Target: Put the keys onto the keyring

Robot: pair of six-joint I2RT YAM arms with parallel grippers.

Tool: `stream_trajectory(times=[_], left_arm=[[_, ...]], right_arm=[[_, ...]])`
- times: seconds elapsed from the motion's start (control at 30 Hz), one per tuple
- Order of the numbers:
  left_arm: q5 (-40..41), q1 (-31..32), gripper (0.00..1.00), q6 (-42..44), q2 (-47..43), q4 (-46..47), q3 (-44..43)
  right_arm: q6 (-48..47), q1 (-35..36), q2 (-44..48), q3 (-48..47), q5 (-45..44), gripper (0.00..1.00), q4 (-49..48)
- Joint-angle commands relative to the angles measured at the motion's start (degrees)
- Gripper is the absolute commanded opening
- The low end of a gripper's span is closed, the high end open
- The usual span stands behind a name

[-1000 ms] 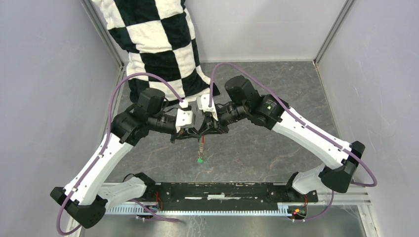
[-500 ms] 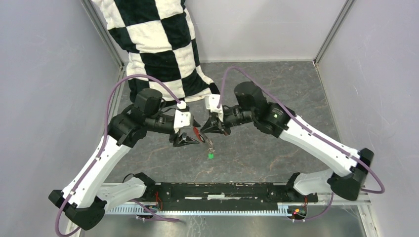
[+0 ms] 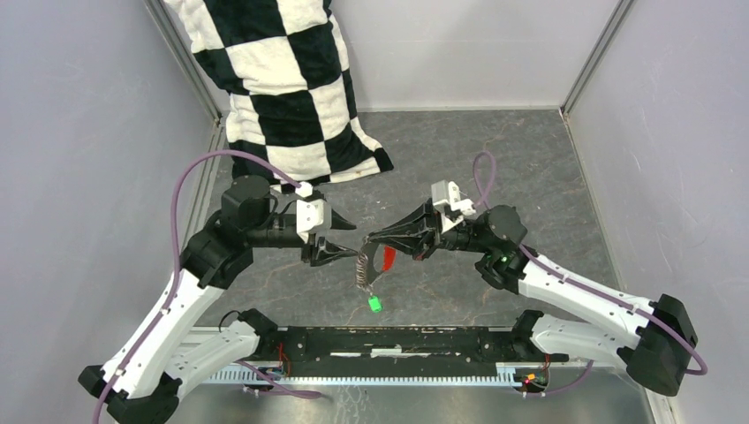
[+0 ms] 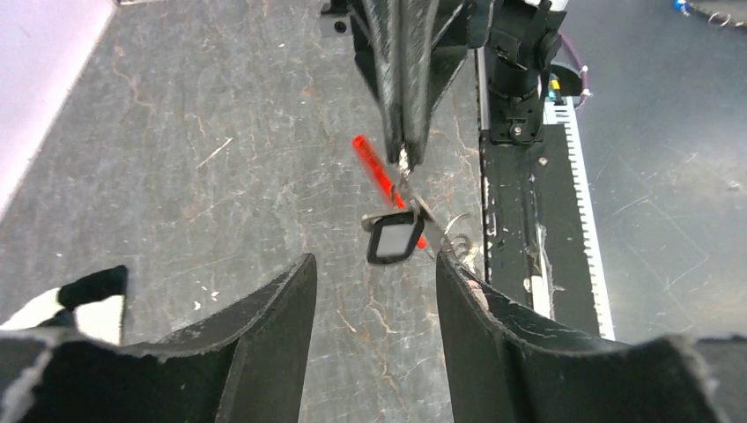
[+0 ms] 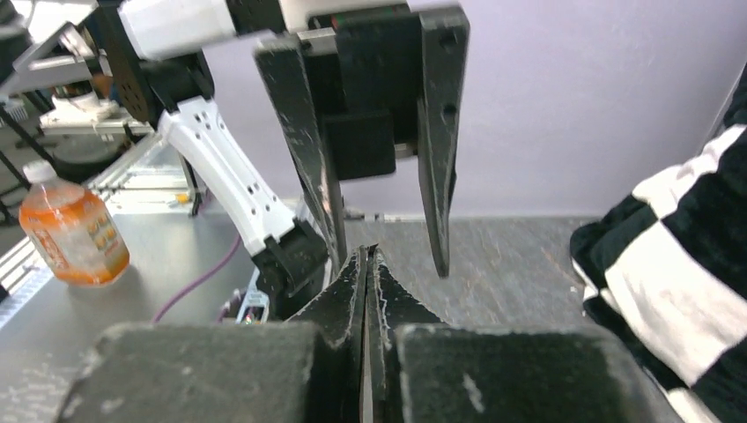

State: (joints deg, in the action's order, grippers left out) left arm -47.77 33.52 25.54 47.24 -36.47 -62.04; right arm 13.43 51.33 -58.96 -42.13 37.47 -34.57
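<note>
The white label on the black-tagged metal key (image 4: 392,240) is looking blank, and the orange drink bottle's (image 5: 75,233) label is too blurry to read. A black-and-white checkered cloth (image 3: 283,79) is lying at the back of the grey surface (image 3: 495,150). The right pincer (image 3: 373,238) is stretching toward the middle, clamped shut on the thin keyring with the red plastic piece (image 3: 389,258). The green-tagged key (image 3: 374,305) is dangling below it. The left pincer (image 3: 350,240) is facing it, jaws apart, holding nothing.

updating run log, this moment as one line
left gripper open, empty | right gripper shut on keyring | green key hangs below keyring
</note>
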Motion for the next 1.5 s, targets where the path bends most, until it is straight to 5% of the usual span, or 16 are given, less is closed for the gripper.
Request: stream_trajectory(times=[0.0, 0.47, 0.9, 1.1, 1.47], left_arm=[[-3.2, 0.3, 0.58, -9.5, 1.0, 10.6, 2.0], [-9.5, 0.6, 0.58, -24.9, 3.8, 27.8, 4.8], [-9.6, 1.7, 0.5, -26.9, 4.5, 31.3, 5.5], [-9.3, 1.7, 0.37, -22.2, 3.7, 28.2, 4.4], [-1.1, 1.7, 0.37, -8.5, 2.9, 16.2, 5.3]], right_arm=[[9.8, 0.0, 0.8, 3.1, -3.2, 0.0, -24.4], [11.6, 0.8, -2.8, 6.5, -7.0, 0.0, -35.1], [13.2, 2.3, -7.2, 7.9, -9.6, 0.0, -42.1], [11.0, 2.4, -6.6, 9.8, -12.0, 0.0, -41.0], [10.6, 2.4, -5.3, 10.6, -12.4, 0.0, -41.5]])
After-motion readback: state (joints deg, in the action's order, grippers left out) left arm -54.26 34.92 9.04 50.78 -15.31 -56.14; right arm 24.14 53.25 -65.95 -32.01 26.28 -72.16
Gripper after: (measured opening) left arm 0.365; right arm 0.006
